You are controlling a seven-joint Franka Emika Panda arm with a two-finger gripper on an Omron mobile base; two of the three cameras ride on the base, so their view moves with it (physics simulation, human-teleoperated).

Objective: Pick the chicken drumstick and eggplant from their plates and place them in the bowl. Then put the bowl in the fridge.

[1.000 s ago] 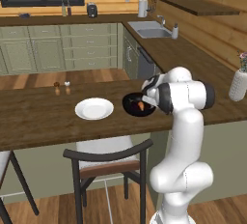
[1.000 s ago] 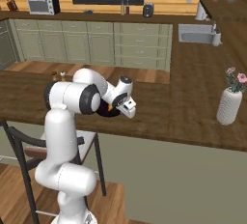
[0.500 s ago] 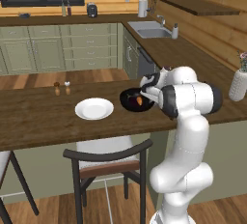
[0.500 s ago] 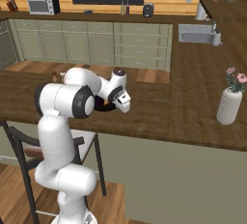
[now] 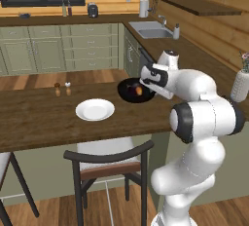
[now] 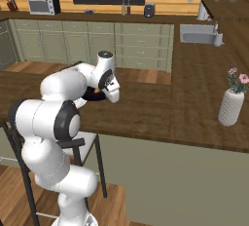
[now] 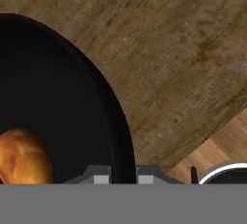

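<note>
The hand (image 5: 146, 84) sits right of centre in the left base view, its fingers clamped on the rim of the black bowl (image 5: 128, 93), which is at the middle of the frame over the wooden worktop (image 5: 39, 118). In the hand view the bowl's rim (image 7: 116, 126) curves down to the bottom edge between the finger tips. The chicken drumstick (image 5: 139, 91) lies inside the bowl, and the hand view shows it orange-brown at the lower left (image 7: 21, 156). A dark shape beside it may be the eggplant; I cannot tell. The white plate (image 5: 95, 109) lies left of the bowl, near it.
</note>
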